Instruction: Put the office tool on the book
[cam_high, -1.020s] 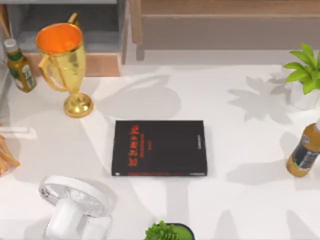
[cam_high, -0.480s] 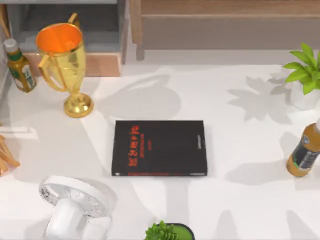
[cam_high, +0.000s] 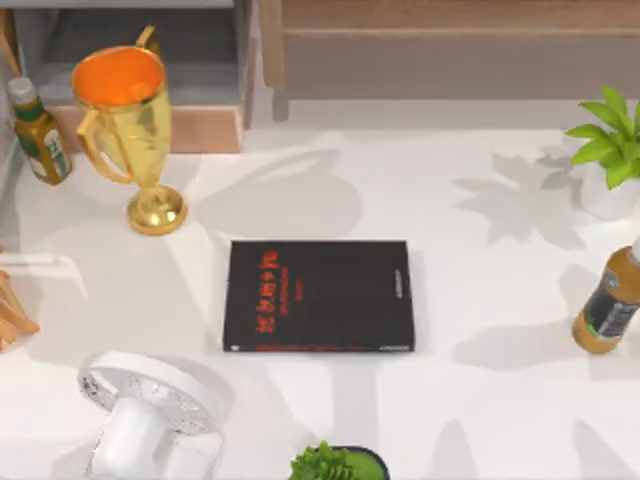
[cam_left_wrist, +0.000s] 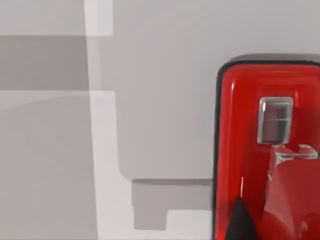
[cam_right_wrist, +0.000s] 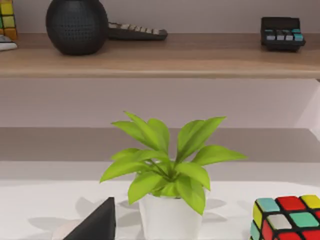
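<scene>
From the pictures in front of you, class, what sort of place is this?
Probably a home office or study desk: a flat black book with red lettering on a white tabletop, a wooden shelf holding a dark calculator.

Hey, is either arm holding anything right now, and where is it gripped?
It cannot be told. The left wrist view has the red stapler close up, but no hold on it shows. The book lies bare.

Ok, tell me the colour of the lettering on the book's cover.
Red lettering on the black book, clearest in the top view.
</scene>
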